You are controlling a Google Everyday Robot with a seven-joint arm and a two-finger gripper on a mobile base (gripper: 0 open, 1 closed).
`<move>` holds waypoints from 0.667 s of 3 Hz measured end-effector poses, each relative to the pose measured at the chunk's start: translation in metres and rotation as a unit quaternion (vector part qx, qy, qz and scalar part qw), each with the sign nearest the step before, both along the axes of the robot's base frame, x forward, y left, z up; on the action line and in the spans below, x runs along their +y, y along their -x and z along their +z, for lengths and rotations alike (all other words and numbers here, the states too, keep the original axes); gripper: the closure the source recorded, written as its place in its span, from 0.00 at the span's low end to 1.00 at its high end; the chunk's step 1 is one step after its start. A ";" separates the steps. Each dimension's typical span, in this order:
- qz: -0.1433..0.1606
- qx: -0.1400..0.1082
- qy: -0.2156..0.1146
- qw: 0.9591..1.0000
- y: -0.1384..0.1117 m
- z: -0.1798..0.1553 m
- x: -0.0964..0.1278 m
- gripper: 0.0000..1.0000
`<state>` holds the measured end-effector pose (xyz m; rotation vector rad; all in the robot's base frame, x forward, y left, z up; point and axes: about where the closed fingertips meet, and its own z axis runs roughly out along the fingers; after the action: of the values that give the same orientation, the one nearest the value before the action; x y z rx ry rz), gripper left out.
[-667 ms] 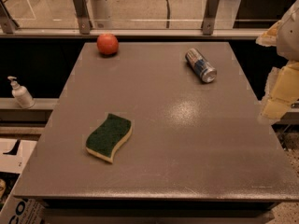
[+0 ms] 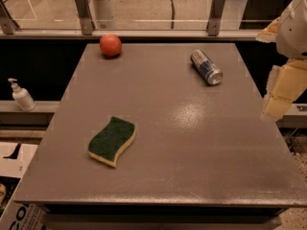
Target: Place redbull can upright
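Observation:
The redbull can [image 2: 206, 66] lies on its side on the grey table [image 2: 192, 143], at the far right part, with one silver end pointing toward the front right. It is blue and silver. My gripper [image 2: 277, 104] hangs off the table's right edge, to the right of the can and nearer the front. It is well apart from the can and holds nothing that I can see.
A green and yellow sponge [image 2: 112, 141] lies front left on the table. A red apple [image 2: 110, 45] sits at the far left corner. A white pump bottle [image 2: 21, 95] stands on a ledge left of the table. A railing with posts [image 2: 82, 9] runs behind.

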<state>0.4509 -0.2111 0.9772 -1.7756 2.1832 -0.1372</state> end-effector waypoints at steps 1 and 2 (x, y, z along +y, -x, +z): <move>0.021 -0.011 0.005 1.000 -0.028 -0.002 0.006 0.00; 0.011 -0.019 0.016 1.000 -0.065 -0.010 0.006 0.00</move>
<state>0.5156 -0.2051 0.9667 -1.7974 2.1460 -0.1998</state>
